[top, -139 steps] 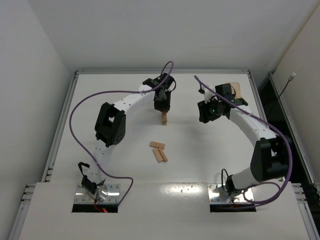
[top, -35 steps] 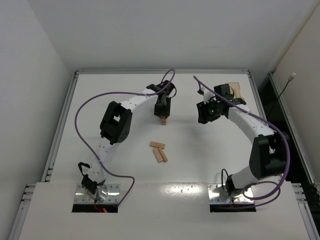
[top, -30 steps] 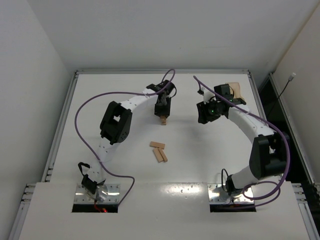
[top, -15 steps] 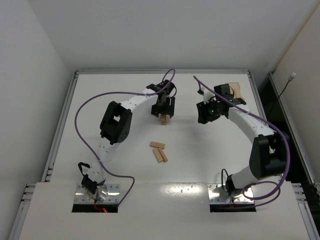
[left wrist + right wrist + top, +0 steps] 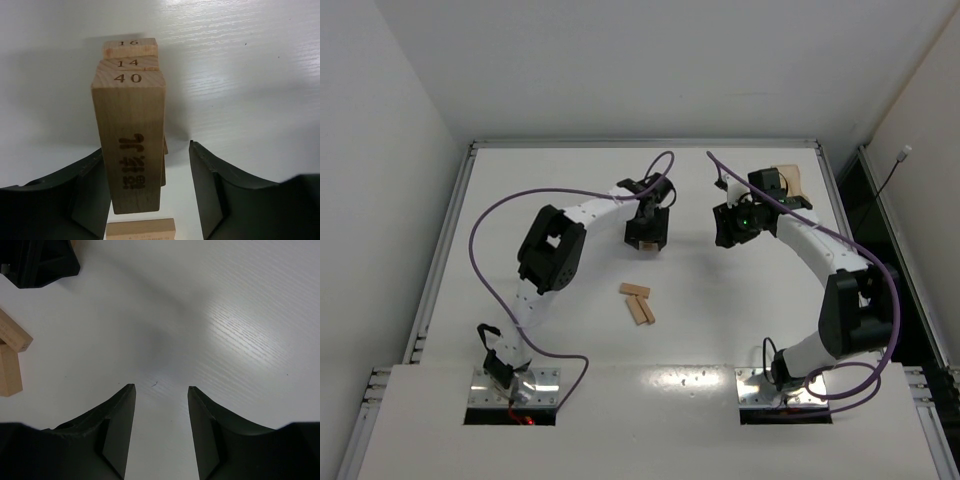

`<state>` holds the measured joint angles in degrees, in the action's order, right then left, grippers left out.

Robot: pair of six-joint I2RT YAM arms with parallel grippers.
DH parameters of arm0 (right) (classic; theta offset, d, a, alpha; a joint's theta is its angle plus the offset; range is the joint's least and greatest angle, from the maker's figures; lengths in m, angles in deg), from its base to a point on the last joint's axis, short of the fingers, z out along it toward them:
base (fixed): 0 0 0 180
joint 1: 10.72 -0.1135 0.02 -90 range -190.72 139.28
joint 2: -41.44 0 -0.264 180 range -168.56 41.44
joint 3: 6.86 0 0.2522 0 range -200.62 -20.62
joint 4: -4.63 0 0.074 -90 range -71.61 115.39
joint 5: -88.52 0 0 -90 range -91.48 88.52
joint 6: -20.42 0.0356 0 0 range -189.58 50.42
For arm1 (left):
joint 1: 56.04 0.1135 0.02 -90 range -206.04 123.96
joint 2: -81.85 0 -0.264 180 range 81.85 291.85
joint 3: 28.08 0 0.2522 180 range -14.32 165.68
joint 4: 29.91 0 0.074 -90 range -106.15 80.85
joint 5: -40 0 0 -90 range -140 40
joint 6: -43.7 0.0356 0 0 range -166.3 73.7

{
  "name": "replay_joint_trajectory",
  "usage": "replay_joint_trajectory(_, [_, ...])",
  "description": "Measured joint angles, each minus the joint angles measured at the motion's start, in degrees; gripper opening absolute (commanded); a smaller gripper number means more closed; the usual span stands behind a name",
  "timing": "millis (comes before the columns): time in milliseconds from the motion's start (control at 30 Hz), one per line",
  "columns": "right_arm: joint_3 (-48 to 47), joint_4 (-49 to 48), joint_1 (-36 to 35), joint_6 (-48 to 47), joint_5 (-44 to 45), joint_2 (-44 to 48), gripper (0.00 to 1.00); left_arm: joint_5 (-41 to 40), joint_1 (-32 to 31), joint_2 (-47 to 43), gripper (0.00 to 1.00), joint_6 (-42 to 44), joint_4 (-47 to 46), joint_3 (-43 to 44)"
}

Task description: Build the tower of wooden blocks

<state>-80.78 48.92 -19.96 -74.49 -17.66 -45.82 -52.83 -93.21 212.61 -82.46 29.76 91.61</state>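
Standing between the jaws of the released left pincer [image 5: 148, 162], the tower [image 5: 131, 115] sits nearer one jaw.

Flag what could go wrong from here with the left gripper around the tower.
1. The left gripper is open around the top block, yet the finger at the left of the wrist view sits nearly against its side. Drifting sideways while lifting could drag it or tip the narrow tower.
2. The loose blocks lie close by, so the next pick may swing that gripper past the tower.
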Motion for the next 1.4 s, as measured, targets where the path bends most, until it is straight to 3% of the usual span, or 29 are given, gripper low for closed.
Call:
replay_joint_trajectory(67, [0.0,0.0,0.0,0.0,-0.1,0.0,0.43,0.1,-0.2,0.0,0.48,-0.2,0.0,-0.1])
replay_joint_trajectory(500, [0.0,0.0,0.0,0.0,-0.2,0.0,0.43,0.3,-0.4,0.0,0.41,-0.1,-0.2,0.0])
replay_joint_trajectory(567, [0.0,0.0,0.0,0.0,-0.2,0.0,0.43,0.3,-0.4,0.0,0.37,0.0,-0.2,0.0])
replay_joint_trajectory(867, [0.0,0.0,0.0,0.0,-0.2,0.0,0.43,0.3,-0.4,0.0,0.36,0.1,-0.2,0.0])
replay_joint_trajectory(1000, [0.0,0.0,0.0,0.0,-0.2,0.0,0.43,0.3,-0.4,0.0,0.62,0.3,-0.2,0.0])
replay_joint_trajectory(1133, [0.0,0.0,0.0,0.0,-0.2,0.0,0.41,0.5,-0.4,0.0,0.75,0.6,-0.2,0.1])
replay_joint_trajectory(1400, [0.0,0.0,-0.4,0.0,-0.2,0.0,0.42,-0.5,-0.4,-1.0,0.77,0.8,-0.1,0.0])
